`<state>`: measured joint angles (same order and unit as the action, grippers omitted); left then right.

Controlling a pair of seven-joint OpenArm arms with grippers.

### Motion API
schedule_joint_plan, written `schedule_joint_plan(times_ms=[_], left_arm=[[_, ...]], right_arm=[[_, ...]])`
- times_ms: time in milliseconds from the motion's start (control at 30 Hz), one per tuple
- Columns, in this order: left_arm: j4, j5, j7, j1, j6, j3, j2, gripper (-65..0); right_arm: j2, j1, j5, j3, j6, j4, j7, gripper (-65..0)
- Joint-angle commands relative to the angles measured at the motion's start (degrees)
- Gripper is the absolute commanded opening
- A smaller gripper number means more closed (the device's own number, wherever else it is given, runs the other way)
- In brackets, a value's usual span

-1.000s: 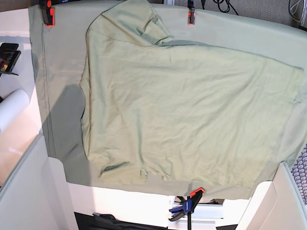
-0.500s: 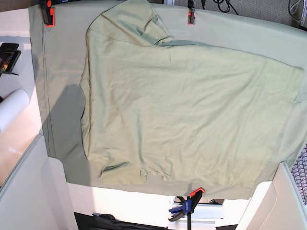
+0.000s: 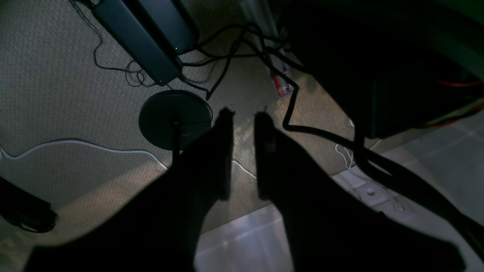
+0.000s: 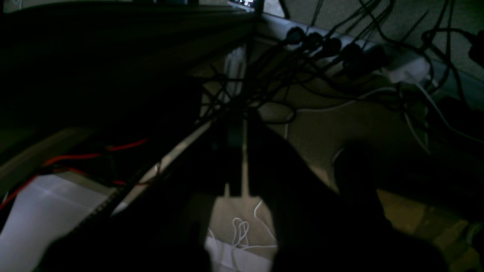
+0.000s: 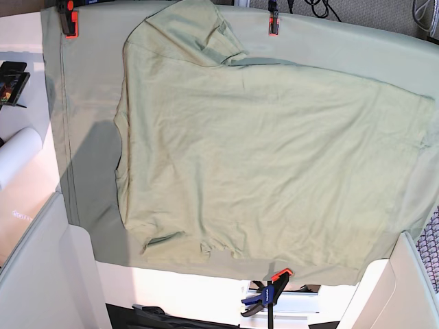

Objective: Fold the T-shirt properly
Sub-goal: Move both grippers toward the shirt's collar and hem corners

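Note:
The pale sage-green T-shirt (image 5: pixel 260 157) lies spread and wrinkled on the grey-green table cloth (image 5: pixel 86 103) in the base view. One sleeve (image 5: pixel 199 34) is folded over at the top edge. Its right side reaches the frame's right edge. Neither gripper shows in the base view. In the left wrist view my left gripper (image 3: pixel 244 115) is a dark silhouette over the carpeted floor, fingers a narrow gap apart and empty. In the right wrist view my right gripper (image 4: pixel 242 124) is dark among cables, with only a thin slit between its fingers and nothing in them.
Orange clamps (image 5: pixel 68 20) (image 5: pixel 274 24) pin the cloth at the back, and a blue-orange clamp (image 5: pixel 271 291) at the front edge. A white roll (image 5: pixel 17 156) and a black device (image 5: pixel 10 82) lie at the left. Cables and a round black base (image 3: pixel 176 119) lie on the floor.

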<state>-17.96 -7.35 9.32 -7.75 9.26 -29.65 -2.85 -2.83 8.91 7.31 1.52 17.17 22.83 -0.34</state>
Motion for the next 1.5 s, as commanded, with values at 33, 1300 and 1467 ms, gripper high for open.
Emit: schedule_joint_plan(times_ms=[33, 1300, 1467], left_arm=[[-0.6, 0.0, -0.3, -0.2, 0.0, 0.0, 0.0, -55.1], [-81.8, -21.9, 15.8, -42.1, 30.7, 36.2, -19.1, -49.6], [-82.5, -24.2, 15.8, -43.4, 30.7, 38.3, -20.9, -43.0]], right_arm=[[-0.2, 0.4, -0.3, 0.0, 0.7, 0.3, 0.5, -63.3], [-14.1, 44.6, -36.3, -14.3, 3.2, 87.6, -19.2, -42.3], [-10.6, 40.9, -42.3, -18.1, 0.7, 90.4, -23.6, -28.9]])
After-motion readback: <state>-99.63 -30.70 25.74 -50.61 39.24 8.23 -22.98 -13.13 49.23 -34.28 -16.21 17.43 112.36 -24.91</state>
